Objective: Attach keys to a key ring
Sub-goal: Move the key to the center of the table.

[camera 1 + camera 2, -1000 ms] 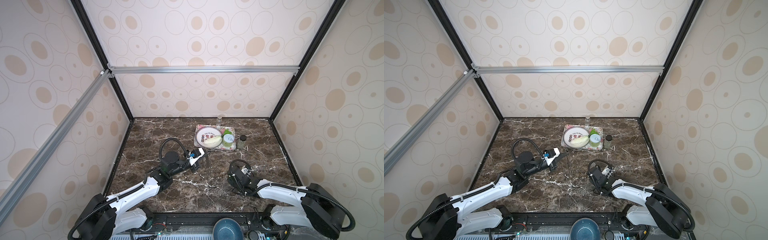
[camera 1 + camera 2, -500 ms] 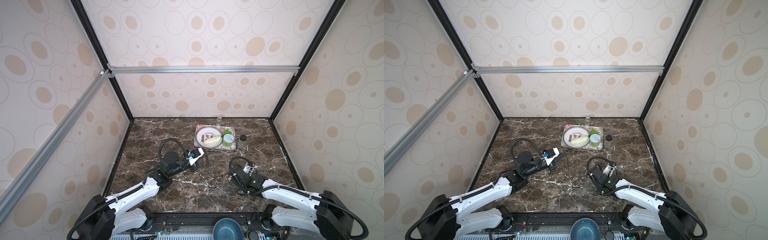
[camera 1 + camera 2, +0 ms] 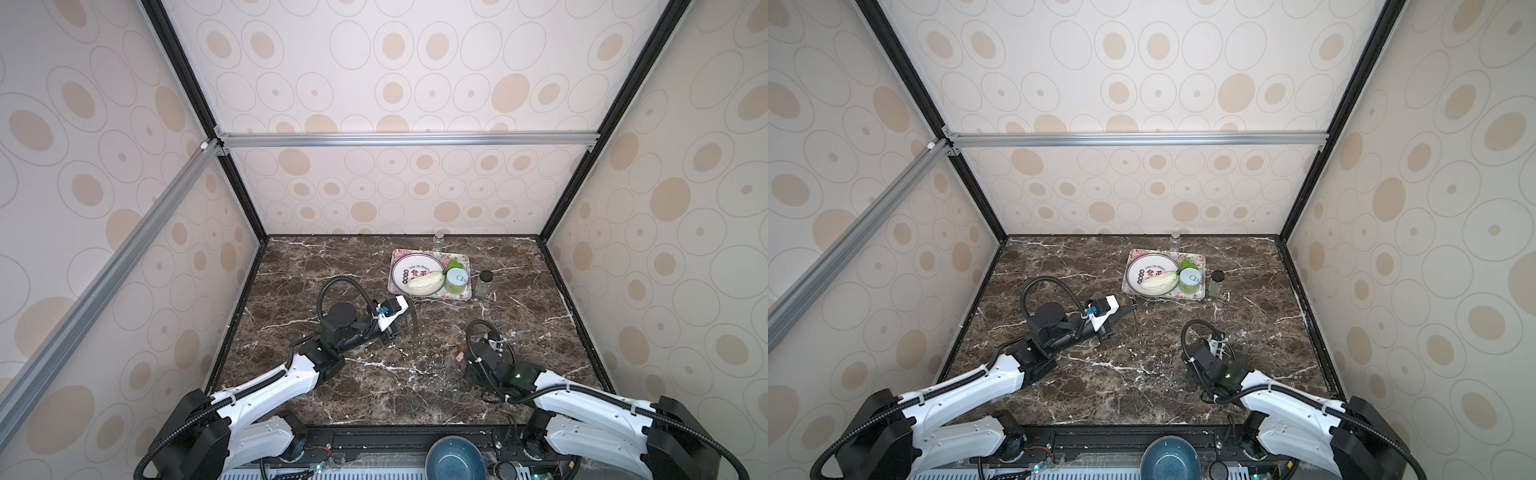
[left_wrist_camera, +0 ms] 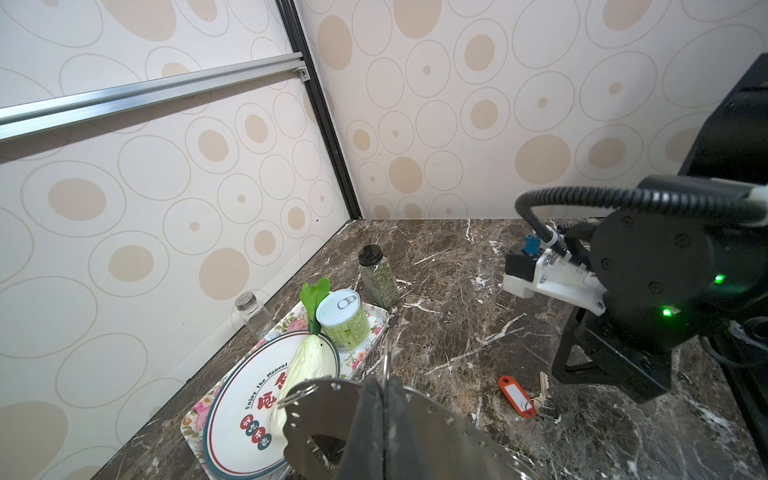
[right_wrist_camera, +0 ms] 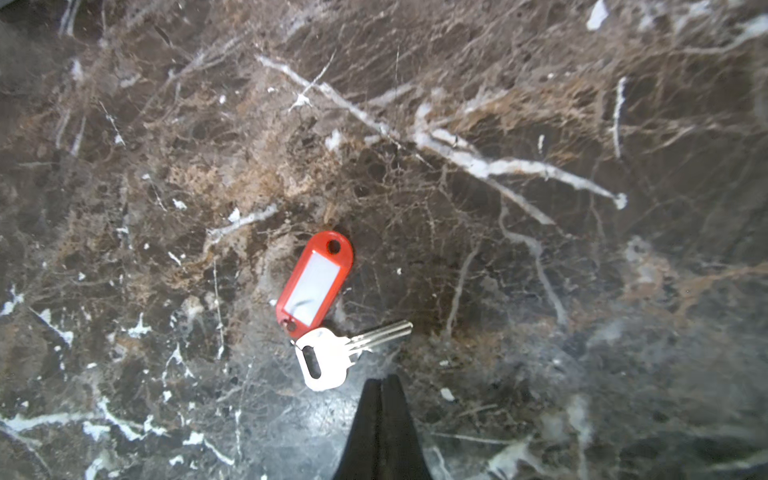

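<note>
The white plate, seen in the left wrist view, carries the black words "Enjoy The Moment" curved along its inner rim. Beneath them stand large red Chinese characters, partly hidden by the cabbage, and small round seals too small to read. The fine print on the green can is illegible.

Both top views hang high over the front edge of the marble table, facing the back wall, with the floral tray far below. The left wrist camera sits low, just in front of the tray, looking across it. The right wrist camera looks straight down from close by at marble nearer the front than the tray (both wrist views catch the red tag).
</note>
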`<action>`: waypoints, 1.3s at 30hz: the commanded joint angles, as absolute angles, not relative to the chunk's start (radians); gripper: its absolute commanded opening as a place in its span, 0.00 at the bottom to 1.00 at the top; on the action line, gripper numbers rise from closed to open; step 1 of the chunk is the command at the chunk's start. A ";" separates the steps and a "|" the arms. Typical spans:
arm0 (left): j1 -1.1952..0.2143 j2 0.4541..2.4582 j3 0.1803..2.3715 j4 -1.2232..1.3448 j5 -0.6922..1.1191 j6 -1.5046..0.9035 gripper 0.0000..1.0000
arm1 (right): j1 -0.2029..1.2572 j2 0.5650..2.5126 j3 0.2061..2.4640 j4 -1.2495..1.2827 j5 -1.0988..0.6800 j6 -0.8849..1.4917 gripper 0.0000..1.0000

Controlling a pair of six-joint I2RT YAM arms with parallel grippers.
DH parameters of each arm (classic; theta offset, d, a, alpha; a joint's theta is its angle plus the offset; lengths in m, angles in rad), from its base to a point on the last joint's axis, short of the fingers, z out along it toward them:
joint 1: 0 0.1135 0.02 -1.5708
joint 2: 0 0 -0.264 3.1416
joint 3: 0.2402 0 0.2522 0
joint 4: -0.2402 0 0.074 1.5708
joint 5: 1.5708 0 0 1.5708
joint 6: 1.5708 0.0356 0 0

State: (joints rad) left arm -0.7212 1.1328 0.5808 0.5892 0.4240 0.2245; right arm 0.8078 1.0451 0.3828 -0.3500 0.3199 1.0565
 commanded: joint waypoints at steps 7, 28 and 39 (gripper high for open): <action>-0.728 1.100 0.588 0.641 0.423 0.221 0.00 | 0.765 1.288 0.399 -0.211 0.295 1.030 0.00; -0.728 1.078 0.576 0.647 0.413 0.221 0.00 | 0.673 1.566 0.538 0.028 0.166 0.728 0.00; -0.727 1.076 0.574 0.650 0.406 0.224 0.00 | 0.681 1.607 0.614 -0.065 0.148 0.705 0.02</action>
State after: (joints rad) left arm -0.7212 1.1011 0.5663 0.5903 0.4122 0.2245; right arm 0.6739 1.5764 0.6315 0.1028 0.1665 0.7036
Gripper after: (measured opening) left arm 0.050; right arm 0.044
